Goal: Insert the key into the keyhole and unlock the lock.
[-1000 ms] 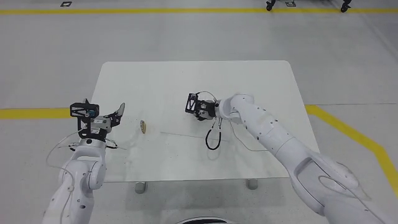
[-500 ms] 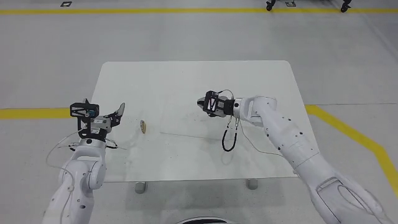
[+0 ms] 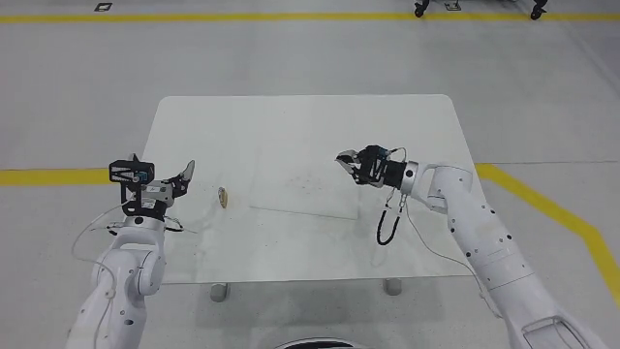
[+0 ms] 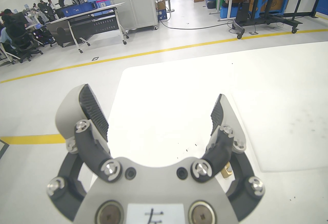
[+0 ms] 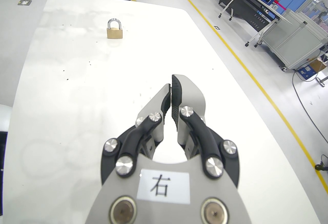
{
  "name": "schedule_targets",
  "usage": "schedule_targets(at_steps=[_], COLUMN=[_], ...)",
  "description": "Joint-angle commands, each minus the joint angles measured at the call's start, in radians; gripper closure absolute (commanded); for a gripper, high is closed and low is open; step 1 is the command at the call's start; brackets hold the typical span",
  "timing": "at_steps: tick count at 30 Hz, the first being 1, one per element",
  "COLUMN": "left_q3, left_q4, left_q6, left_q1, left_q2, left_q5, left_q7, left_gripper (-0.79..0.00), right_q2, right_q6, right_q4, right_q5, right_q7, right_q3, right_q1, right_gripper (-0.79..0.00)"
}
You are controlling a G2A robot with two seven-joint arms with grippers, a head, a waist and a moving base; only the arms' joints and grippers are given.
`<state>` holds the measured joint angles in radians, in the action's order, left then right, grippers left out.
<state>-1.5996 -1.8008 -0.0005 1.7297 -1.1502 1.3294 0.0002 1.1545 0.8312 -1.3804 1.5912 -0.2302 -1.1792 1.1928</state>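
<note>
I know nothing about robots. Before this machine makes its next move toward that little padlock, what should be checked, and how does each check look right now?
1. Padlock standing upright on the table: ok.
2. Padlock held steady: not ok; the left claw is open near it, gripping nothing.
3. Right claw shut: ok.
4. Key in that claw: cannot tell.
5. Keyhole turned toward the right claw: cannot tell.
6. Right claw close to the padlock: not ok; they are well apart across the table.
</note>
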Motion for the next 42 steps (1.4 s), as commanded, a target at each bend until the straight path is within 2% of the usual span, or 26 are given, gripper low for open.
schedule_targets(at_steps=[1,3,6,9,11,13,15,18,19,26,28,31,36,38,40,41,42], left_q3=[0.012,0.004,-0.009,-0.017,-0.004,0.018,0.06,0.116,0.126,0.126,0.139,0.175,0.25,0.276,0.288,0.294,0.297], left_q4=[-0.022,-0.045,-0.059,-0.071,-0.063,-0.037,0.009,0.076,0.075,0.075,0.066,0.086,0.166,0.185,0.195,0.2,0.201], left_q6=[-0.042,-0.102,-0.247,-0.382,-0.428,-0.431,-0.388,-0.306,-0.297,-0.297,-0.321,-0.379,-0.459,-0.483,-0.495,-0.501,-0.501], left_q1=[-0.001,-0.005,-0.038,-0.071,-0.106,-0.162,-0.235,-0.351,-0.382,-0.382,-0.368,-0.348,-0.385,-0.4,-0.411,-0.417,-0.42], left_q2=[-0.003,-0.005,-0.006,-0.001,0.004,0.008,0.01,0.011,0.013,0.013,0.011,0.009,0.001,-0.002,-0.004,-0.004,-0.004], left_q5=[-0.078,-0.198,-0.49,-0.759,-0.938,-1.112,-1.275,-1.33,-1.285,-1.285,-1.29,-1.286,-1.281,-1.282,-1.289,-1.294,-1.294], left_q7=[-0.002,-0.046,-0.154,-0.324,-0.475,-0.62,-0.766,-0.881,-0.897,-0.897,-0.879,-0.849,-0.828,-0.814,-0.806,-0.801,-0.799], left_gripper=[-0.785,-0.785,-0.785,-0.785,-0.785,-0.785,-0.785,-0.785,-0.785,-0.785,-0.785,-0.785,-0.785,-0.625,-0.508,-0.416,-0.369], right_q2=[0.002,0.01,0.026,0.045,0.056,0.064,0.067,0.065,0.059,0.05,0.05,0.055,0.049,0.042,0.036,0.031,0.029], right_q6=[-0.022,0.019,0.086,0.168,0.181,0.181,0.181,0.181,0.181,0.181,0.181,0.181,0.181,0.181,0.181,0.181,0.181], right_q4=[0.008,0.021,0.118,0.223,0.277,0.312,0.349,0.387,0.395,0.409,0.405,0.365,0.311,0.312,0.313,0.31,0.308], right_q5=[-0.015,-0.074,-0.173,-0.277,-0.341,-0.411,-0.476,-0.576,-0.59,-0.564,-0.567,-0.661,-0.937,-1.039,-1.117,-1.175,-1.201], right_q7=[0.005,-0.026,-0.105,-0.169,-0.212,-0.256,-0.288,-0.346,-0.364,-0.372,-0.369,-0.334,-0.235,-0.17,-0.113,-0.074,-0.056], right_q3=[0.001,0.036,0.079,0.124,0.155,0.208,0.269,0.356,0.379,0.388,0.39,0.406,0.495,0.523,0.542,0.554,0.559], right_q1=[0.006,-0.001,-0.052,-0.11,-0.136,-0.153,-0.175,-0.21,-0.225,-0.245,-0.242,-0.219,-0.218,-0.232,-0.243,-0.252,-0.255], right_gripper=[0.0,0.0,0.0,0.0,0.0,0.0,0.0,0.0,0.0,0.0,0.0,0.0,0.0,0.0,0.0,0.0,0.0])
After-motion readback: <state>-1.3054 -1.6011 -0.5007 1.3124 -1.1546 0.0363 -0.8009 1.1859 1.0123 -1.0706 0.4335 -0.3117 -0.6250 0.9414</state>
